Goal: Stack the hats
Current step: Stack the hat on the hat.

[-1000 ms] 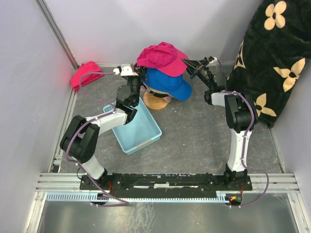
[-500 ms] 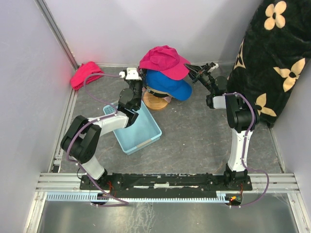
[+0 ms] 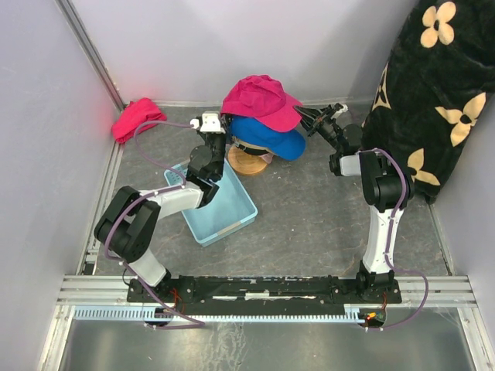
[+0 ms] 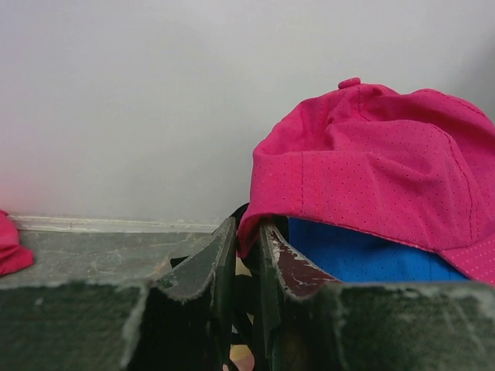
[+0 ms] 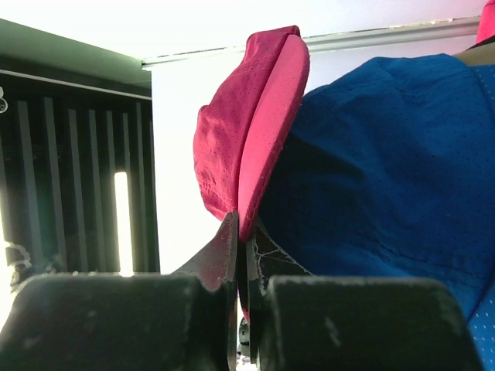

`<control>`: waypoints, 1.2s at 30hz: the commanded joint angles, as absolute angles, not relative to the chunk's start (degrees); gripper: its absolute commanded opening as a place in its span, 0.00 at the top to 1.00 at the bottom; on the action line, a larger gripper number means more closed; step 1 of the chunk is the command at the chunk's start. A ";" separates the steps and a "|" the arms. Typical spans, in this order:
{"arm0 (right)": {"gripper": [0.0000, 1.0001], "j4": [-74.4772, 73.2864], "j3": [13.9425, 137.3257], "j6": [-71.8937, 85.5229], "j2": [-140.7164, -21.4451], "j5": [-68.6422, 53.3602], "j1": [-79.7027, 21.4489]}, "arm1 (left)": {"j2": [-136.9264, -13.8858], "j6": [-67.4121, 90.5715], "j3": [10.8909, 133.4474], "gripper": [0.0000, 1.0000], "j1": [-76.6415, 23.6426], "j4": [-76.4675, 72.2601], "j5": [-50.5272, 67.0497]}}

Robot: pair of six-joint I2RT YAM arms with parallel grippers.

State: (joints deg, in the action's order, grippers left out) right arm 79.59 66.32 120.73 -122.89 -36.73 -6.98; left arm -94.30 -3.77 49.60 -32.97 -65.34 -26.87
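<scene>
The magenta cap [image 3: 261, 99] is set over the blue cap [image 3: 272, 142] on the wooden stand [image 3: 247, 162]. Its brim is clamped by the right gripper [image 5: 241, 226]; its rear edge is seemingly pinched by the left gripper [image 4: 246, 232].

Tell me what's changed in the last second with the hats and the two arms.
The left end effector and the right end effector brought the magenta cap down closer onto the blue cap. Neither let go: left pinches its back edge, right its brim. The blue cap, wooden stand, blue bin and red-pink cloth stayed put.
</scene>
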 commanded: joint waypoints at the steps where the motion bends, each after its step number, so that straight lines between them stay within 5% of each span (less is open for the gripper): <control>1: 0.94 82.84 64.84 120.54 -119.97 -39.66 -6.59 | -90.97 -5.51 48.48 0.76 -33.45 -68.98 -27.64; 16: 0.93 82.79 61.65 117.69 -120.02 -42.02 -6.32 | -89.93 -3.22 45.07 0.79 -35.07 -67.42 -30.73; 25: 0.93 82.80 63.00 117.60 -119.88 -43.07 -6.18 | -89.43 -2.78 45.10 0.26 -35.07 -66.43 -36.43; 36: 0.93 82.84 63.48 117.60 -119.66 -43.51 -6.23 | -89.41 -9.08 46.65 0.21 -34.37 -62.61 -29.92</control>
